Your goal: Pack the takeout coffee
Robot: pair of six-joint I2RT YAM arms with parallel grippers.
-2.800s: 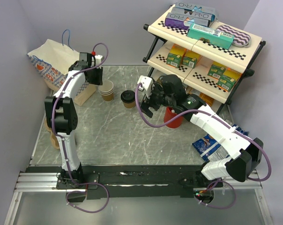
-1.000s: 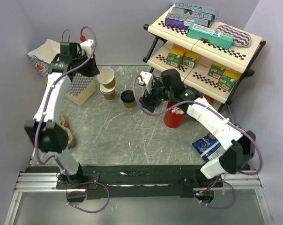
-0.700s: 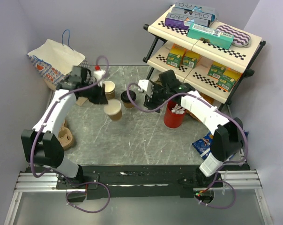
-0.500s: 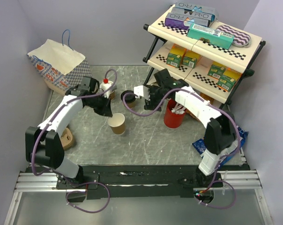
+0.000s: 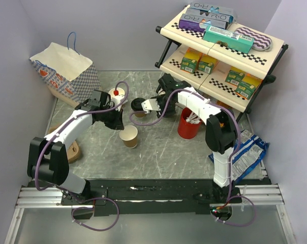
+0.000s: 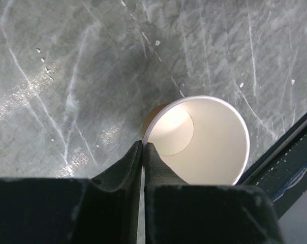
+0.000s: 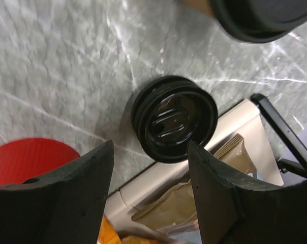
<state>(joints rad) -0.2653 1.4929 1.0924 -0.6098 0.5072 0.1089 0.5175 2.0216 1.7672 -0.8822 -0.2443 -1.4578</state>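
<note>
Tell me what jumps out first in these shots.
The left claw pinches the rim of a lidless cup, white inside, near the middle of the table. The right claw hangs open over a loose black lid lying by the foot of the shelf, with a lidded cup close by.
</note>
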